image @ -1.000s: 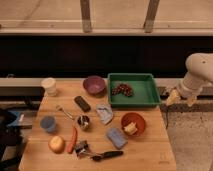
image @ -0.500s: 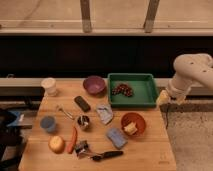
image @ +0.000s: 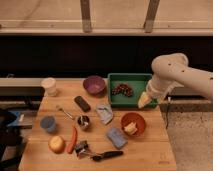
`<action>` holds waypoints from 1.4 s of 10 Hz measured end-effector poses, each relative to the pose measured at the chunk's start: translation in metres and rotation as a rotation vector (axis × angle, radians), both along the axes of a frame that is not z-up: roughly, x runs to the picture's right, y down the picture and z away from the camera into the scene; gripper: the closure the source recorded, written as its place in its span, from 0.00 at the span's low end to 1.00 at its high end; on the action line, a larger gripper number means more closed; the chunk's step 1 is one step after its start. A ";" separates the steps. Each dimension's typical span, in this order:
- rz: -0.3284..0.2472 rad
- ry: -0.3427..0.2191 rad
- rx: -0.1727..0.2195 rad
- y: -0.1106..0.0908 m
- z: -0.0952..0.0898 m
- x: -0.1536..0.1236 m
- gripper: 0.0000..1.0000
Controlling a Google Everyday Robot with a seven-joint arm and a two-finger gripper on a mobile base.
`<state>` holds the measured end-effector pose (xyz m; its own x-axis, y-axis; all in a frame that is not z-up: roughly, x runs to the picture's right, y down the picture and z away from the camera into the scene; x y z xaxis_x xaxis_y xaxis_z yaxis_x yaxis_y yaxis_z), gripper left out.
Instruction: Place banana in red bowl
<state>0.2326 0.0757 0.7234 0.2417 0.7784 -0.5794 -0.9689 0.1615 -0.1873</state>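
Observation:
The red bowl stands on the wooden table at the front right. The banana, a short pale yellow piece, lies inside it toward the front. My gripper hangs from the white arm over the right front corner of the green tray, just above and behind the bowl's right side. Nothing shows in it.
A purple bowl and a white cup stand at the back. Dark grapes lie in the tray. A black bar, blue-white bag, blue sponge, carrot, orange fruit and black tool crowd the table.
The arm has swung left from beyond the table's right side, bringing the gripper over the tray's right front corner. The banana stays in the red bowl.

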 end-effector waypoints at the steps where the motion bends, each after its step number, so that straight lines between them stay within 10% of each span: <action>1: -0.011 -0.005 0.003 0.001 -0.001 -0.003 0.30; 5: -0.016 -0.011 0.000 0.003 0.000 -0.003 0.30; 14: -0.064 -0.132 -0.121 0.077 -0.005 -0.079 0.30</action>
<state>0.1537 0.1527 0.7181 0.3689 0.6857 -0.6275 -0.9230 0.1906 -0.3343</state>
